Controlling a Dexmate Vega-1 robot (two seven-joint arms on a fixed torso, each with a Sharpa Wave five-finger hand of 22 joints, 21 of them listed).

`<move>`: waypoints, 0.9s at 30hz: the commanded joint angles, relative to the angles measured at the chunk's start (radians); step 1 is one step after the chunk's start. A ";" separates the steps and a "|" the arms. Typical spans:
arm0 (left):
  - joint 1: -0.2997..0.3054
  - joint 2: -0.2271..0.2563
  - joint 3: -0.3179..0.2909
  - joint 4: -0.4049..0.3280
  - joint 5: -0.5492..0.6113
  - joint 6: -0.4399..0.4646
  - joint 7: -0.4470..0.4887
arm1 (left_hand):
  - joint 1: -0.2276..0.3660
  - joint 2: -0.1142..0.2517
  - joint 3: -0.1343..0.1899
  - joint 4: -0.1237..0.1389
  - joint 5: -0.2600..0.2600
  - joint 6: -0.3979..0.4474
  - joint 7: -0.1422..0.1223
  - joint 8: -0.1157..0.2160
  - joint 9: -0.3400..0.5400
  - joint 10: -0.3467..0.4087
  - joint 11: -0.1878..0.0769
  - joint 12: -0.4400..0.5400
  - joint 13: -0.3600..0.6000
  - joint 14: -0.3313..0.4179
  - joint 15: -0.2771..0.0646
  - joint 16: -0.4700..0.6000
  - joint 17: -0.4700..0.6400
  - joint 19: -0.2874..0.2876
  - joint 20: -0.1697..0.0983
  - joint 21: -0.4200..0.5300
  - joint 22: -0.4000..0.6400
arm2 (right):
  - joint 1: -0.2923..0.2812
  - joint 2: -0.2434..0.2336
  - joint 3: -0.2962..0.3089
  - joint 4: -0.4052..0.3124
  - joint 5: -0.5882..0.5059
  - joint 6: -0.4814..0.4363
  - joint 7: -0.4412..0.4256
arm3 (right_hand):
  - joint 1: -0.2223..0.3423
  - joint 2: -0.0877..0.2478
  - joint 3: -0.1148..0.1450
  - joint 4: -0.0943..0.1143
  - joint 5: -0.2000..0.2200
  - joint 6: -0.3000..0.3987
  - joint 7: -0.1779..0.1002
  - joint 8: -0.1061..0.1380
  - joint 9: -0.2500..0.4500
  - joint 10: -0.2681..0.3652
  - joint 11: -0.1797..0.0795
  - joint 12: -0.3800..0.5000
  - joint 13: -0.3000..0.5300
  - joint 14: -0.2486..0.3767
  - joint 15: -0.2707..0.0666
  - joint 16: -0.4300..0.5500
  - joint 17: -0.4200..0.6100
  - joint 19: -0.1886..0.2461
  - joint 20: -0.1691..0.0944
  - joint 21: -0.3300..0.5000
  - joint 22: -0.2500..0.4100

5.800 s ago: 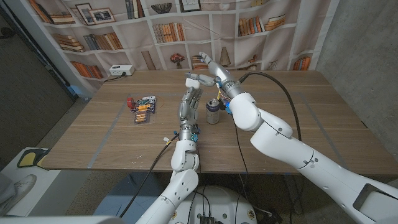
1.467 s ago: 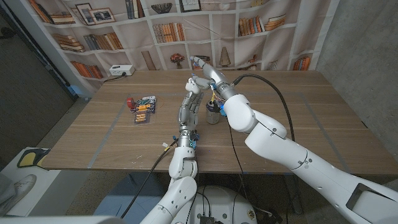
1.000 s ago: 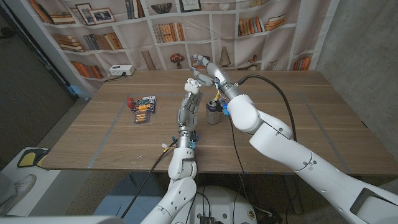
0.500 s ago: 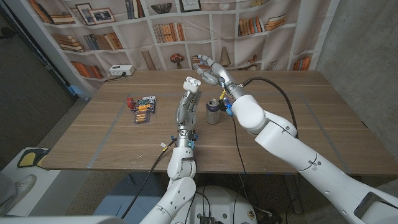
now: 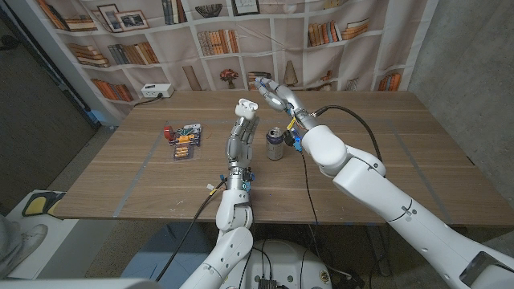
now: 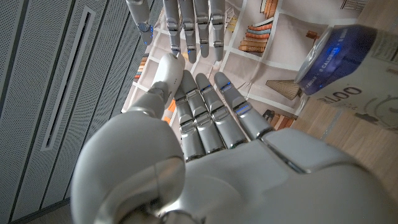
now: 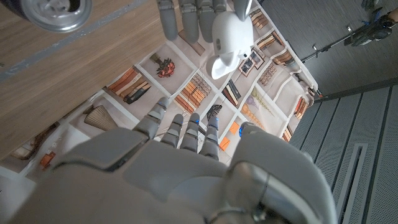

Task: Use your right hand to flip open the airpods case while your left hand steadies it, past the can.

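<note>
My left hand (image 5: 240,132) reaches up above the table and holds the white airpods case (image 5: 246,105) at its fingertips. In the right wrist view the case (image 7: 227,34) sits between the left hand's fingers (image 7: 189,14) with its lid hanging open. My right hand (image 5: 272,92) hovers just right of the case with its fingers spread, holding nothing and a small gap away from it. The can (image 5: 275,144) stands upright on the table below and just right of my left hand. The left wrist view has the can (image 6: 340,57) beside my left hand (image 6: 205,134) and the right hand's fingers (image 6: 189,25) opposite.
A packet of small colourful items (image 5: 184,142) and a red piece (image 5: 168,132) lie on the table's left part. A white power strip (image 5: 157,91) sits at the far edge before the bookshelf backdrop. A black cable (image 5: 357,120) loops off my right arm.
My right hand was touching the case at the left hand's fingertips and has drawn back to the right. The case's lid now stands open. The left hand has kept its hold.
</note>
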 commanded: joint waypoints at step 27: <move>-0.016 -0.016 0.002 0.039 0.008 0.009 -0.025 | -0.001 0.009 0.038 0.022 0.003 0.035 -0.027 0.005 0.066 0.038 -0.034 0.007 0.014 -0.002 -0.005 0.001 0.003 -0.002 0.002 0.003 0.001 | -0.049 -0.026 0.071 0.061 0.181 0.185 -0.014 | -0.266 -0.017 -0.035 -0.003 0.026 -0.010 0.052 -0.030 -0.001 -0.009 0.059 -0.012 -0.012 -0.044 -0.002 -0.031 -0.006 -0.051 -0.014 0.007 0.001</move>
